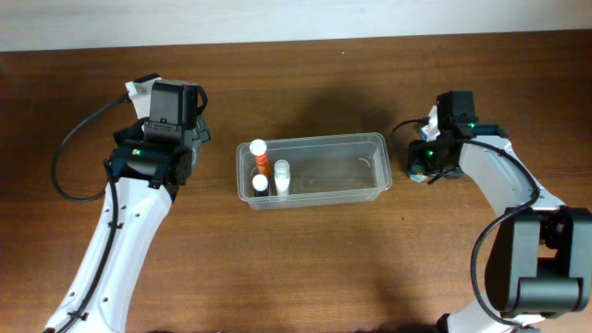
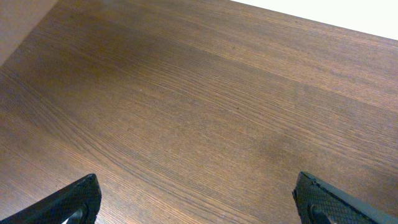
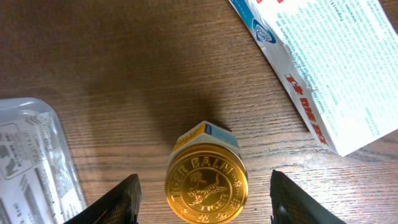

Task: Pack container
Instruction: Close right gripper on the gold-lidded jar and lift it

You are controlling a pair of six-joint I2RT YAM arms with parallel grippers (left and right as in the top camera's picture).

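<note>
Holding black left end effector (image 2: 196, 205) nearest the lens, fingers spread wide over bare dark wood-grain desk (image 2: 186, 93), gripping nothing. Finding, to the right of that arm, large clear rectangular plastic container (image 1: 344, 166) sitting mid-desk, carrying at its left end a small orange bottle with white cap (image 1: 261, 159) and two small white-capped bottles (image 1: 260, 183), all upright, with the rest of its floor lying bare. Straddling, further right, a round gold-lidded Tiger Balm jar (image 3: 205, 177) with right end effector (image 3: 208, 200), fingers parted either side and seemingly not touching it. Passing, right again and just beside the jar, a white cardboard box with red and blue print (image 3: 323, 68). Risking, judging from here: closing off-centre and squirting the smooth round jar out sideways; nudging the box with the outer finger; clipping the container's rim or toppling the standing bottles by lowering too far left.
</note>
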